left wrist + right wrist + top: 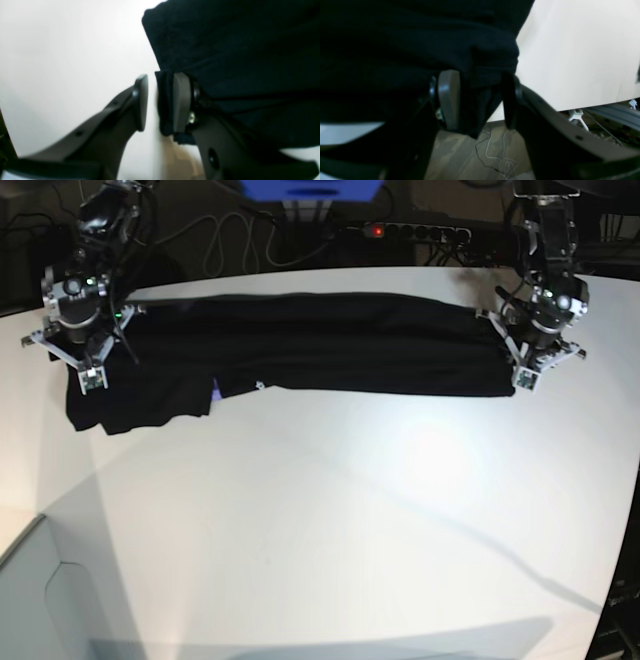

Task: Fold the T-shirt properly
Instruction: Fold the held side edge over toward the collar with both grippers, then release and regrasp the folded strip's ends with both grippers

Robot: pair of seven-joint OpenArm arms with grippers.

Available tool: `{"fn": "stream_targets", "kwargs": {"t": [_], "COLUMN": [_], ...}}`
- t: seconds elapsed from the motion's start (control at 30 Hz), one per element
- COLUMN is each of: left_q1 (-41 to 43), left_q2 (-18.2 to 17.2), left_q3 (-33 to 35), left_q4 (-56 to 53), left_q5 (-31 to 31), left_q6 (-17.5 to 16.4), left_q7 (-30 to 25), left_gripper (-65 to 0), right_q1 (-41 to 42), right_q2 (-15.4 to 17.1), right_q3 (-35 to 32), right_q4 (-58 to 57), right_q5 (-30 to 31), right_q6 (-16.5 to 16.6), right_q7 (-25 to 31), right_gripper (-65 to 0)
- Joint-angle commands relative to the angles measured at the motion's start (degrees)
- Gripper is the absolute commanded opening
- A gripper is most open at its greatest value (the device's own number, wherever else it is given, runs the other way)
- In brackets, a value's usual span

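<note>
White tabletop [330, 510] in the base view carries the black soft-fabric T-shirt [300, 345], folded into a long band across its far side. Left wrist view: left gripper [160, 102] stands parted, fabric edge draped against one pad. Right wrist view: right gripper [480, 100] stands half open, cloth filling the gap between its pads.

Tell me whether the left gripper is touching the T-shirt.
Touching. In the left wrist view, the left gripper has its jaws parted, but a fold of the T-shirt lies against one pad; the other stands clear.
</note>
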Motion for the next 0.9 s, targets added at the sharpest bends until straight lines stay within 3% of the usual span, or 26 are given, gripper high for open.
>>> {"fn": "stream_targets", "kwargs": {"t": [0.0,0.2,0.43,0.87], "left_q1": [0.5,1.1,2.1,2.1], "left_q2": [-0.7,-1.4,-1.4,-0.9], "left_q3": [-0.5,-0.3,-0.2,-0.2], "left_q4": [0.2,3.7,11.5,16.5], "left_q5": [1.0,1.0,1.0,1.0], "left_q6": [-0.2,-0.2,-0.2,-0.2], "left_q7": [2.0,2.3,7.5,8.0], "left_gripper": [-48.0,-47.9,-47.8,-47.8], "right_q1": [0.2,0.3,0.8,2.5], "right_q2": [0.5,0.9,2.1,2.2], "right_q3": [0.3,-0.1,-0.1,0.0], "right_q4": [1.1,2.5,2.6,3.3], "right_q5": [-0.4,-0.4,-0.4,-0.4], "right_q6": [-0.2,-0.1,-0.1,-0.1], "right_q7": [0.6,0.5,0.6,1.0], "right_gripper": [-38.1,-38.0,-38.0,-38.0]}}
